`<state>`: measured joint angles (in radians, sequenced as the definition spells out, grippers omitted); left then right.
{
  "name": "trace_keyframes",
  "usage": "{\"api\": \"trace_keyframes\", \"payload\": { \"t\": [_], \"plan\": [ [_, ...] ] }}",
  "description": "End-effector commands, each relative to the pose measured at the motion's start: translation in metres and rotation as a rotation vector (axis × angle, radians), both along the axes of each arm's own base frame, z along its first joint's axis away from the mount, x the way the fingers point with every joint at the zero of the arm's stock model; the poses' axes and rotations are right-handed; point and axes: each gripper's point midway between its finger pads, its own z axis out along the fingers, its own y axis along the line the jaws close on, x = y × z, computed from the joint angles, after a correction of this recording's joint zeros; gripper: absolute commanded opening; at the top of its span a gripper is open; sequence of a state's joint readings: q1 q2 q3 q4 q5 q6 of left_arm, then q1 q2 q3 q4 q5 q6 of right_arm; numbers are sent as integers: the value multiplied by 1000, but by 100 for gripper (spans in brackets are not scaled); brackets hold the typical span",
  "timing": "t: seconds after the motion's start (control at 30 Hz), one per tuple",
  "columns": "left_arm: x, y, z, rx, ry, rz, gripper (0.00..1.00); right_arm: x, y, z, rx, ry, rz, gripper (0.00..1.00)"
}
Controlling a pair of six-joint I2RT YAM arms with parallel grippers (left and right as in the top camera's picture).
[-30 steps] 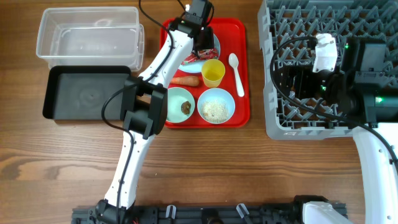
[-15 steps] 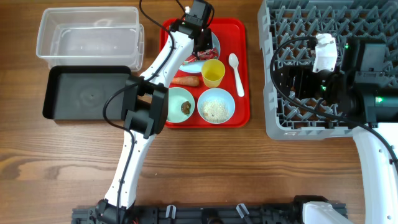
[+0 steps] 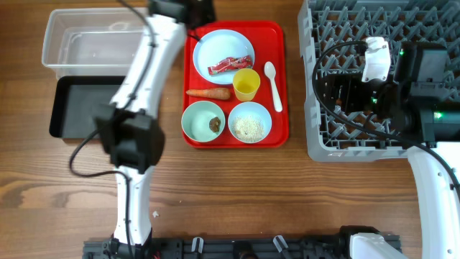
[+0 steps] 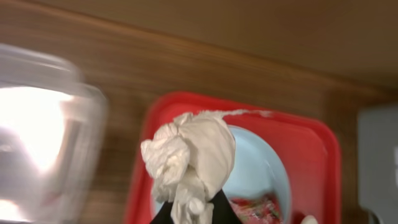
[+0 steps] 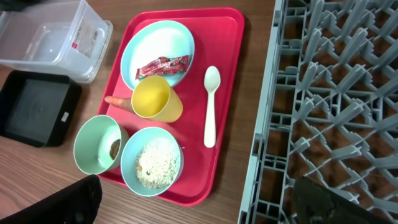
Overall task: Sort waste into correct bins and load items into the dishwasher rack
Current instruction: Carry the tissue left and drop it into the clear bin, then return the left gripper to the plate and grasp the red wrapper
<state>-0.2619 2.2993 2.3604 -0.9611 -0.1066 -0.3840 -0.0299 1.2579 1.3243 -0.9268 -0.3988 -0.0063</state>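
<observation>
My left gripper is shut on the crumpled white tissue and holds it above the left rim of the pale blue plate. Overhead, that gripper hangs over the red tray's top left corner, beside the clear tub. The red-and-white wrapper lies on the plate. The carrot, yellow cup, white spoon, scraps bowl and rice bowl sit on the tray. My right gripper stands open over the grey rack, holding nothing.
The black tray lies just in front of the clear tub. The flat red serving tray sits between the bins and the rack. My left arm stretches over the black tray's right end.
My left gripper shut on the tissue, lifted it off the plate and swung left to the tray's top left corner. The wrapper is uncovered. The right arm has not moved.
</observation>
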Motion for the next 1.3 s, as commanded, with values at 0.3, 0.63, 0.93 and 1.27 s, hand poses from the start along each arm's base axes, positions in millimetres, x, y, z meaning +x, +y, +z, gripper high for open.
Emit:
{"api": "trace_keyframes", "payload": {
  "t": [0.3, 0.63, 0.93, 1.27],
  "plan": [
    [-11, 155, -50, 81, 173, 382, 4, 5, -3, 1, -19, -14, 3, 100],
    [-11, 153, -51, 67, 182, 358, 100, 5, -3, 1, -18, -13, 3, 100],
    [-8, 54, -39, 19, 136, -268, 100, 4, -2, 0, -18, -7, 3, 100],
    [-43, -49, -73, 215, 144, -799, 100, 4, -2, 0, -18, -9, 3, 100]
  ]
}}
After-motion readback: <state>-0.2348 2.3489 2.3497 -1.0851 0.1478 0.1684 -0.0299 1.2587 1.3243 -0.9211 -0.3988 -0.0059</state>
